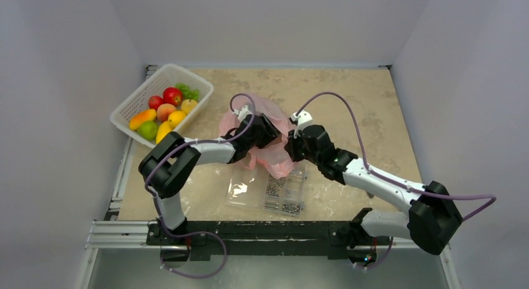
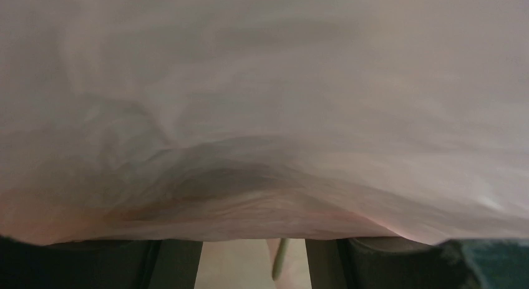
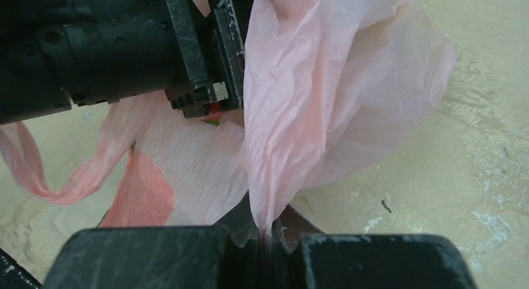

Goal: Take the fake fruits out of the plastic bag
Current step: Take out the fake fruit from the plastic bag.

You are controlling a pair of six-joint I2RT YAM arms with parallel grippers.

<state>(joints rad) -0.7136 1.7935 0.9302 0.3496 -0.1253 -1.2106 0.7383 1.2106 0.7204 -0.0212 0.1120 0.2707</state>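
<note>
Top external shows mottled table (image 1: 374, 108), grey walls (image 1: 56, 64).

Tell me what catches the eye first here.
The pink plastic bag at the centre of the table: the right tool pinches a fold, the left tool is buried in the film. Next, the white basket of bright toy fruits at the far left.

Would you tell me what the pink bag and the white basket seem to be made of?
The pink bag: thin plastic film, translucent and crinkled, slightly glossy. The white basket: probably rigid moulded plastic, with slotted lattice walls, matte-looking.
</note>
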